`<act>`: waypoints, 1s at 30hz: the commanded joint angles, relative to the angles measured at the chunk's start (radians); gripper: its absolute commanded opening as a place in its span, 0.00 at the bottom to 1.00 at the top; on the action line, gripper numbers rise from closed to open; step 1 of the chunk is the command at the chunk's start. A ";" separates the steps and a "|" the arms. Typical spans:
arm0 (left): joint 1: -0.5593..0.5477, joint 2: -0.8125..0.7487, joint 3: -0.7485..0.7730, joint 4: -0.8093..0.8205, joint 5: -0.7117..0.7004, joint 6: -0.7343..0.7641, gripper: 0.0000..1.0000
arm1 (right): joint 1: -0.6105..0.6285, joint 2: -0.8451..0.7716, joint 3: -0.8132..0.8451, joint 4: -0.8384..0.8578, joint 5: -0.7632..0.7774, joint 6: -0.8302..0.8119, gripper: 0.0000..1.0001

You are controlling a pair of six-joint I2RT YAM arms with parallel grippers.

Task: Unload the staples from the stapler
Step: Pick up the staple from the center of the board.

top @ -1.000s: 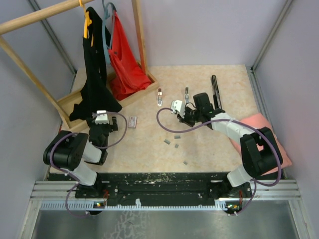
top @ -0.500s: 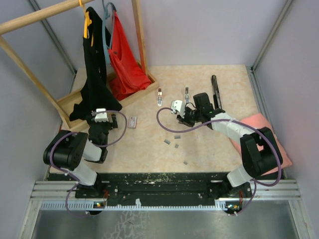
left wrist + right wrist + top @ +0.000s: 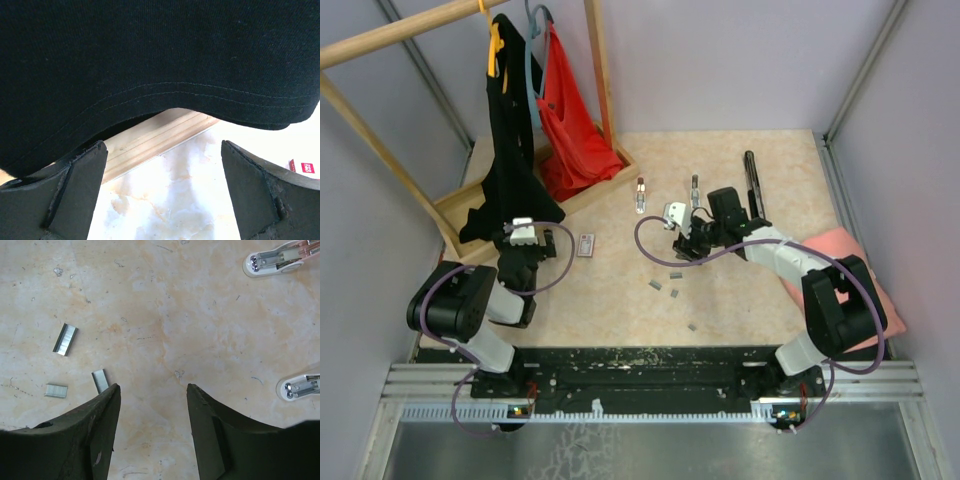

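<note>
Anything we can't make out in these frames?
Left wrist: black garment fills most of the view; red-labelled box cut by right edge.
Right wrist: upper stapler end and lower stapler end cut by right edge; contents unseen.
Top: staples too small to count.

Left pincer (image 3: 163, 146) parted, folded back — right pincer (image 3: 153, 388) parted, outstretched
</note>
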 commanded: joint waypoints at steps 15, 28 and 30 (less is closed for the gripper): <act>0.008 0.002 0.013 0.026 -0.003 -0.017 1.00 | 0.064 0.094 0.051 -0.099 0.033 -0.120 0.53; 0.008 0.002 0.014 0.024 -0.002 -0.017 1.00 | 0.105 0.135 0.098 -0.123 0.060 -0.119 0.40; 0.008 0.002 0.014 0.025 -0.002 -0.017 1.00 | 0.113 0.155 0.103 -0.127 0.071 -0.124 0.40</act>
